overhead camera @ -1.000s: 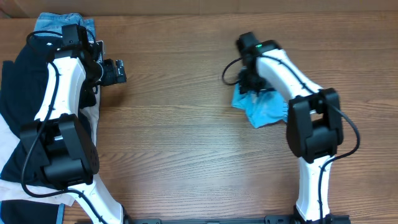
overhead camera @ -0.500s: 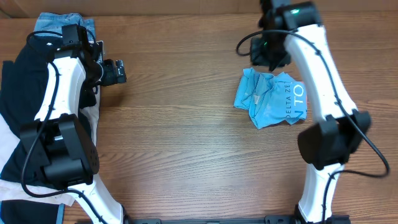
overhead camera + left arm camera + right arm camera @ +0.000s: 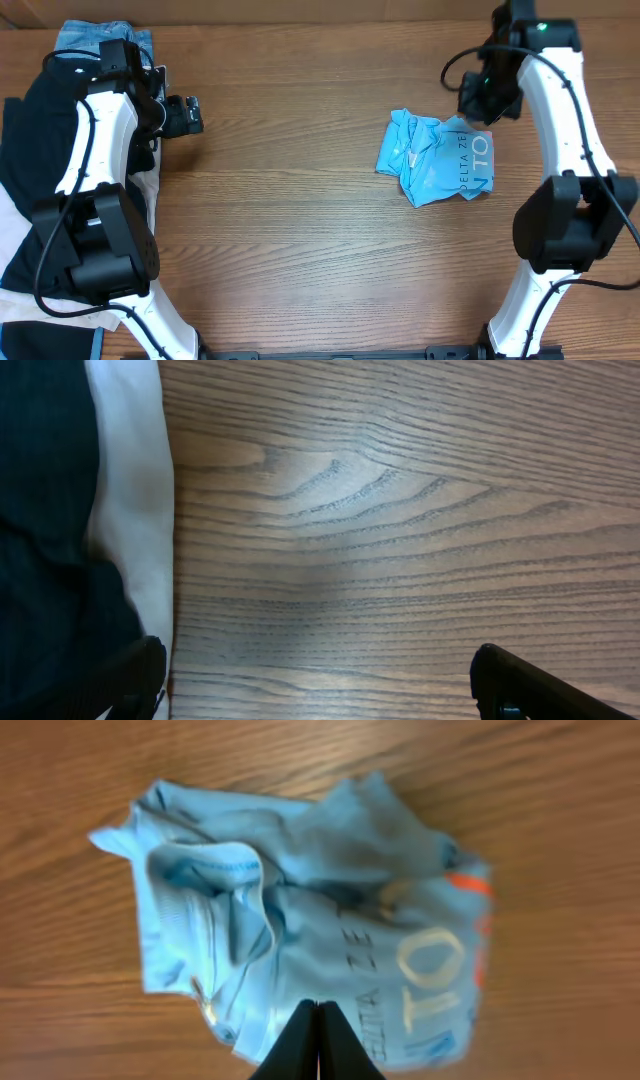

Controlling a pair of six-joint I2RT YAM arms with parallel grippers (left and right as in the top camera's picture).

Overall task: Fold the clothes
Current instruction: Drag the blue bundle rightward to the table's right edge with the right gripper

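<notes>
The clothes, a light sky-blue T-shirt [image 3: 435, 160] with white lettering, lie crumpled in a small heap on the wooden table right of centre. My right gripper [image 3: 487, 100] hovers just behind the heap's far right corner, apart from it. In the right wrist view the T-shirt [image 3: 300, 920] lies mid-frame, amid bare wood, below my right gripper [image 3: 318, 1010], whose fingers are pressed together with no fabric between them. My left gripper [image 3: 188, 115] is at the far left of the table, open over bare wood. In the left wrist view the left gripper [image 3: 320, 680] shows only its two widely spread tips.
A black garment [image 3: 30, 150] and a white cloth [image 3: 150, 190] lie piled along the left edge under my left arm. Blue jeans [image 3: 90, 38] sit at the back left corner. The left wrist view shows the white cloth [image 3: 130, 510] edge beside my left finger.
My right gripper rose off the T-shirt, swung toward the back right and shut empty. The T-shirt stayed on the table and is now uncovered. The left arm has not moved.
</notes>
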